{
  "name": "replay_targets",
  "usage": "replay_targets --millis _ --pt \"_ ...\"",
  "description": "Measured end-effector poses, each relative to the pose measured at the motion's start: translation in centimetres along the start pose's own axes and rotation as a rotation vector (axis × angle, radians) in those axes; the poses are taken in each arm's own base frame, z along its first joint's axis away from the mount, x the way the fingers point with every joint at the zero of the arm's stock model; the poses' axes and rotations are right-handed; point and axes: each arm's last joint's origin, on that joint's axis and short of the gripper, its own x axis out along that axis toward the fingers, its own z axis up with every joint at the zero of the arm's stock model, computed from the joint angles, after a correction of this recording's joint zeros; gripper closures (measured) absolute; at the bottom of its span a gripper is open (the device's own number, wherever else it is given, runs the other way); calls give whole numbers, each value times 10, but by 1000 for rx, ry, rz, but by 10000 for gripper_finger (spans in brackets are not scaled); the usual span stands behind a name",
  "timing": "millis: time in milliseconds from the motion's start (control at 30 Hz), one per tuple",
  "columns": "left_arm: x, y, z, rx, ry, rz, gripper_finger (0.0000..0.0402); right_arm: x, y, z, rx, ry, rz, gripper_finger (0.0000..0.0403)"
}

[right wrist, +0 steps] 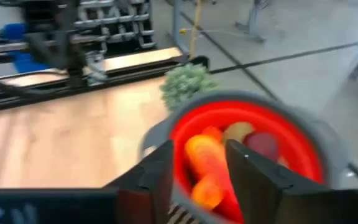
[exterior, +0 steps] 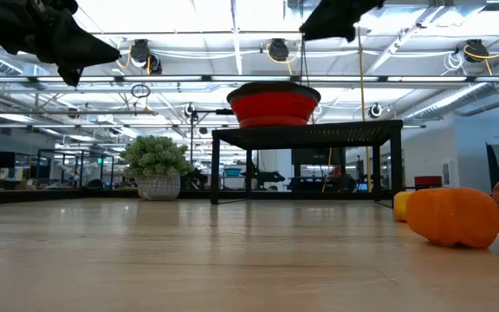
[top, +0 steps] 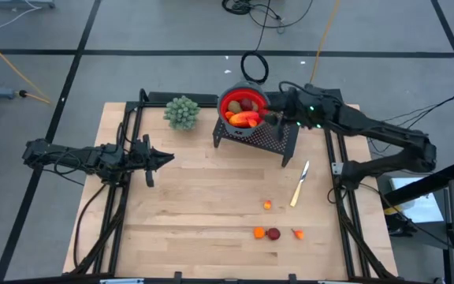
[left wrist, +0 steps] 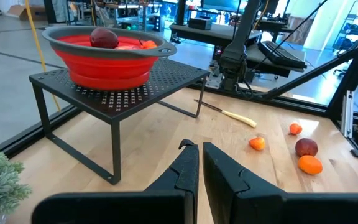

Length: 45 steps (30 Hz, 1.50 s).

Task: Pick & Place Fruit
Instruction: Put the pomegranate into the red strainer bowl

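L arm point(top: 93, 158) is parked over the table's left side, its claw point(top: 162, 158) clenched on nothing, well apart from everything. Plant ball point(top: 181, 112) sits at the back, not my concern.

Next over, the red bowl point(top: 228, 102) on the black mesh stand point(top: 278, 140) already has fruit in it: the long red-orange piece point(top: 244, 119) lies roughly across the bowl, long axis left-right in the top view, w/ an olive-brown oval point(top: 235, 107) and a dark-red piece point(top: 248, 103) beside it.

R claw point(right wrist: 197, 165) hangs just above the bowl, fingers apart w/ nothing between them. Looks released, I judge.

Still on the table, front right: small orange bit point(top: 267, 205), then orange point(top: 258, 233), dark-red point(top: 273, 233) and red-orange point(top: 298, 233) bits in a row. A knife point(top: 299, 183) lies near, blade pointing away from me.

Handling, my guess: toy pieces, light, stiff, smooth, so prone to roll or squirt out. Too round to show a real long axis; I'd pinch each across its middle, straight down.
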Motion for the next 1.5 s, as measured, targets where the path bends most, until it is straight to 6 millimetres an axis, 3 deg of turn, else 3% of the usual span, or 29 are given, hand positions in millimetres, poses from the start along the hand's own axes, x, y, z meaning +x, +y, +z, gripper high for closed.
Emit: replay_targets --millis 367,767,1133,1500 --pt "0 0 0 2 0 0 380 -45 49 -4 -39 19 224 397" --pt "0 0 1 -7 -10 -3 380 -71 99 -17 -130 88 474 400" --pt "0 0 1 -12 -10 -2 380 -93 130 -28 -198 114 645 402" --pt "0 0 1 -13 -10 -2 380 -84 153 -63 -189 100 733 402"
